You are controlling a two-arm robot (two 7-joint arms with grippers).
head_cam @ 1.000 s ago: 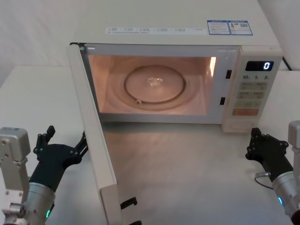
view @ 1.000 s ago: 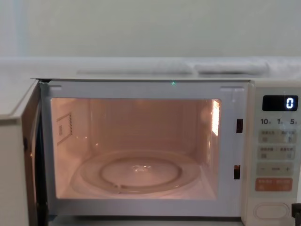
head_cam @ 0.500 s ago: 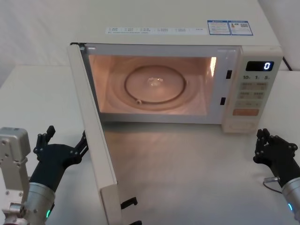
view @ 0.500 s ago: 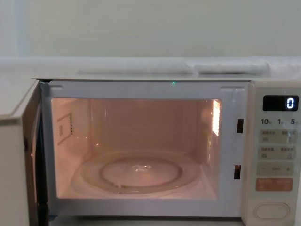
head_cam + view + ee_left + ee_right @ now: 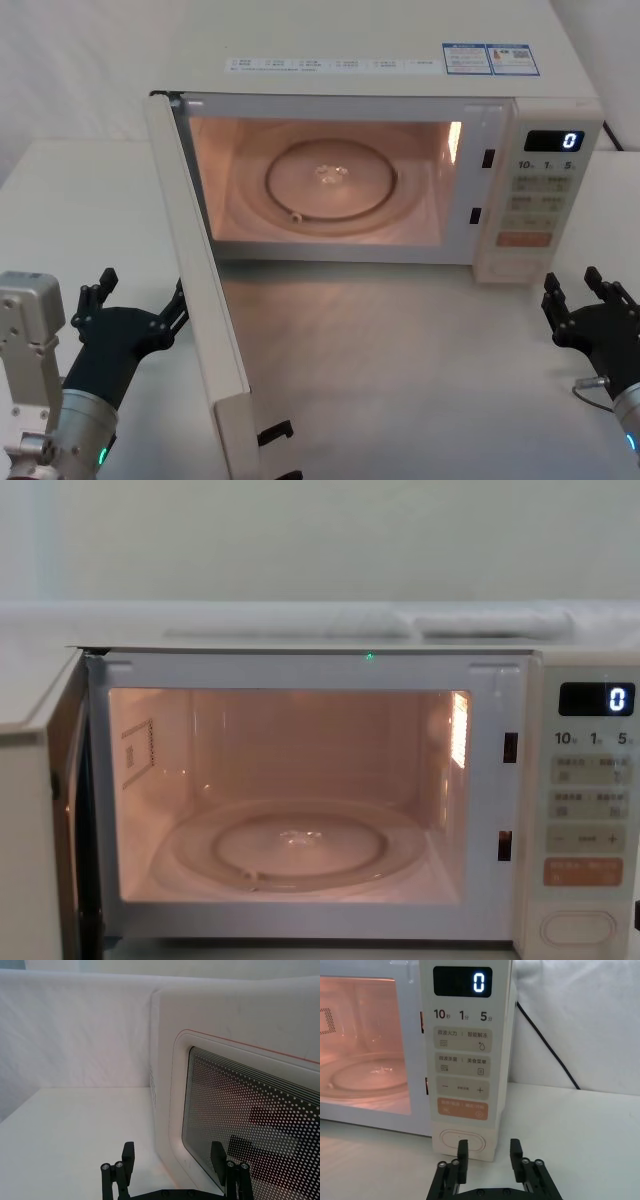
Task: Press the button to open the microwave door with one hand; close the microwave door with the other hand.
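1. Microwave door point(image 5: 200, 300) stood swung wide on its left hinge, edge-on to the head camera; cavity lit, glass turntable point(image 5: 330, 180) bare. Opening half of the task judged done.
2. Noted right gripper point(image 5: 592, 318) low on the table to the right of the control panel point(image 5: 540, 200), well clear of it. Compared with a second ago, sat farther right and farther back from the panel (retreat after the press, by the look of it). Fingers parted, nothing between them.
3. From the right wrist view, saw the open button point(image 5: 462, 1140) at the foot of the panel, just beyond the fingertips point(image 5: 463, 1152), not touched. Display point(image 5: 462, 981) read 0.
4. Left gripper point(image 5: 130, 320) sat outside the open door, just beside its outer face, no different from a second ago. Fingers spread, empty. In the left wrist view, perforated door window point(image 5: 240, 1120) filled the near field; contact with the door could not be told.
5. Judged closing step next: left gripper placed to push the outer face toward the cavity. Risk seen: fingers catching the door edge rather than the flat face.
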